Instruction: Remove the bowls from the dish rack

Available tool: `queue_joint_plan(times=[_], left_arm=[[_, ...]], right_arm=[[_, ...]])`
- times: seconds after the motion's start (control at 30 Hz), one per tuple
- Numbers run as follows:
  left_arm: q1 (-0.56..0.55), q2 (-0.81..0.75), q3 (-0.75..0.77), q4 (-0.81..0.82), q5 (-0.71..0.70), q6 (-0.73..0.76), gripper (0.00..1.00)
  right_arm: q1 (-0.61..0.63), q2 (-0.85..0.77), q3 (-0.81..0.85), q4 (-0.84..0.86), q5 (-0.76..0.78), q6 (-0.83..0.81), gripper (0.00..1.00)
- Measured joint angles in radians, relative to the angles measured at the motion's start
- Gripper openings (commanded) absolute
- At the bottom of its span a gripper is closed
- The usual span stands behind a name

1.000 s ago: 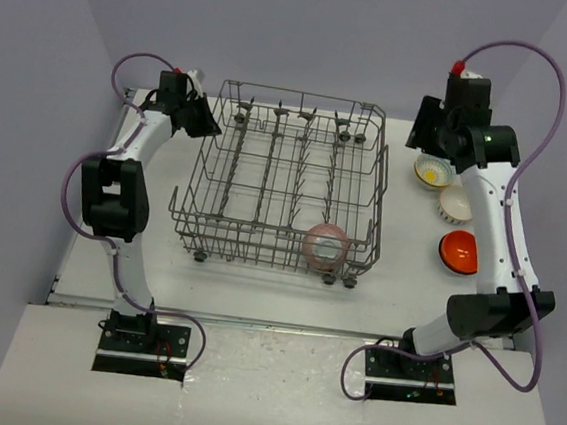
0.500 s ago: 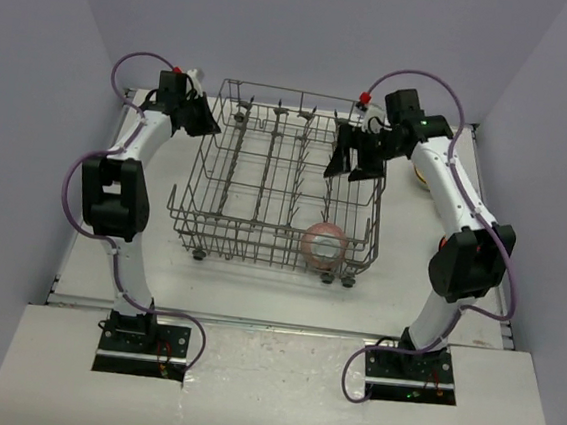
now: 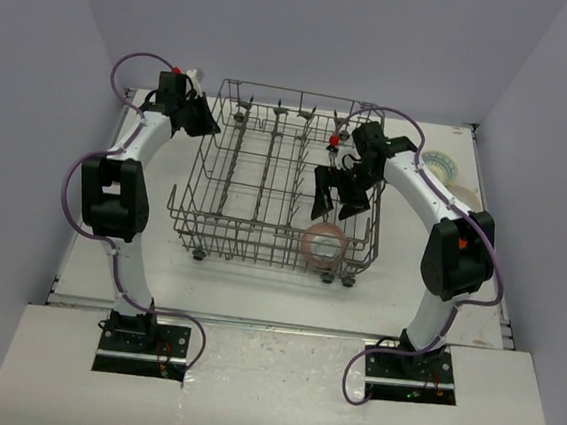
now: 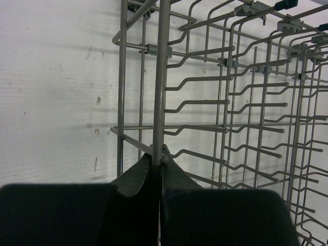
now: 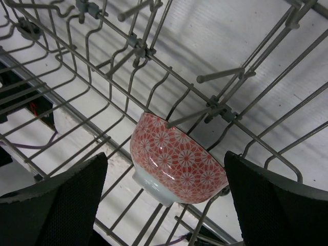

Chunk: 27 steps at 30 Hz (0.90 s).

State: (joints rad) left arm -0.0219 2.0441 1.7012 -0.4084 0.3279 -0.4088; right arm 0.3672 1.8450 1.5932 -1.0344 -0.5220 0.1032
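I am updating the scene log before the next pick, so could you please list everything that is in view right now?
dish rack: one, grey wire, middle of the table
patterned bowl: one, pink-red with a white base, in the rack's near right corner
ringed bowl: one, whitish, on the table right of the rack
cream bowl: one, pale, beside the ringed bowl, mostly hidden by the right arm
table: one, white, under everything
cables: purple, looping along each arm
left gripper: black, shut on the top rail at the rack's far left edge
right gripper: black, open, above the patterned bowl, not touching it
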Motion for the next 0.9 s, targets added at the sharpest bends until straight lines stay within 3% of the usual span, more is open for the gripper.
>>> queue_joint_plan(times=[0.43, 0.6, 0.77, 0.9], left_arm=[[0.000, 0.000, -0.002, 0.003, 0.001, 0.000, 0.00], [0.000, 0.000, -0.002, 0.003, 0.002, 0.000, 0.00], [0.002, 0.000, -0.002, 0.003, 0.002, 0.000, 0.00], [0.002, 0.000, -0.001, 0.002, 0.005, 0.001, 0.00]], right_arm=[[0.046, 0.039, -0.085, 0.024, 0.010, -0.030, 0.95], [0.045, 0.038, -0.129, 0.048, -0.002, -0.034, 0.87], [0.047, -0.024, -0.178, 0.090, -0.023, -0.029, 0.83], [0.061, -0.081, -0.190, 0.082, -0.036, -0.024, 0.86]])
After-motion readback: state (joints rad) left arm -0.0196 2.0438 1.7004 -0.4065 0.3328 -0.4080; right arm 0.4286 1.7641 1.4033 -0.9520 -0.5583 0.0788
